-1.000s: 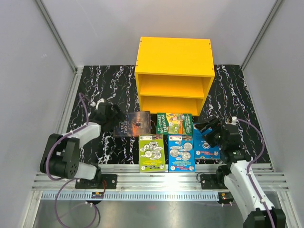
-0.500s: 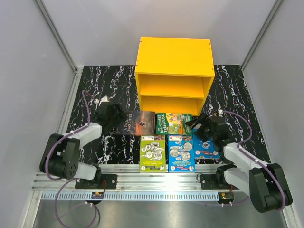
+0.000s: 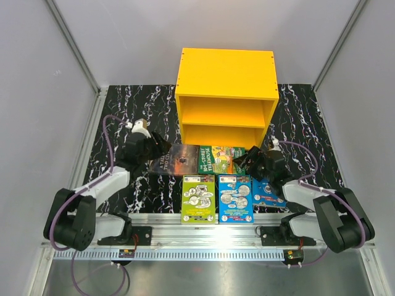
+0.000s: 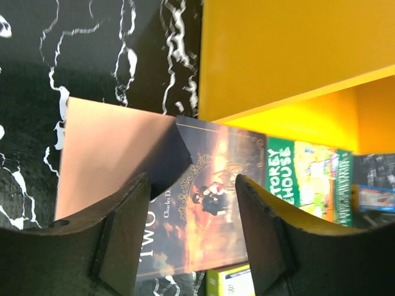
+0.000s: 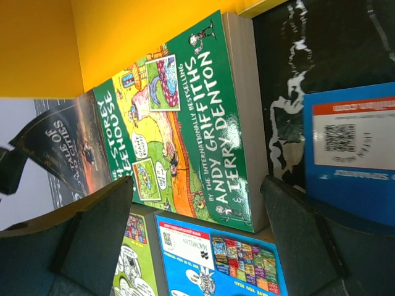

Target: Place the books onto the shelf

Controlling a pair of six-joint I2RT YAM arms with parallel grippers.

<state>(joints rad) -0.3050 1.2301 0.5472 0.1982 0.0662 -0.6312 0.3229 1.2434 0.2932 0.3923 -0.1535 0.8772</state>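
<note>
The yellow shelf (image 3: 225, 92) stands at the back of the mat, both compartments open toward me. In front of it the dark "A Tale of Two Cities" book (image 3: 180, 159) lies against a green book (image 3: 222, 159). Nearer me lie a light green book (image 3: 197, 197) and two blue books (image 3: 236, 197) (image 3: 266, 192). My left gripper (image 3: 159, 147) is at the dark book's left edge, its jaws apart over the cover (image 4: 210, 185), where a tan sheet (image 4: 105, 154) shows. My right gripper (image 3: 247, 160) hangs open over the green book (image 5: 185, 123).
A black marbled mat (image 3: 123, 111) covers the table between grey walls. An aluminium rail (image 3: 203, 237) runs along the near edge by the arm bases. The shelf's yellow side (image 4: 284, 49) is close to the right of the left gripper. Cables loop from both arms.
My left gripper moved forward and right onto the dark book with its jaws narrowing; the book slid right against the green one. My right gripper moved left and forward to the green book.
</note>
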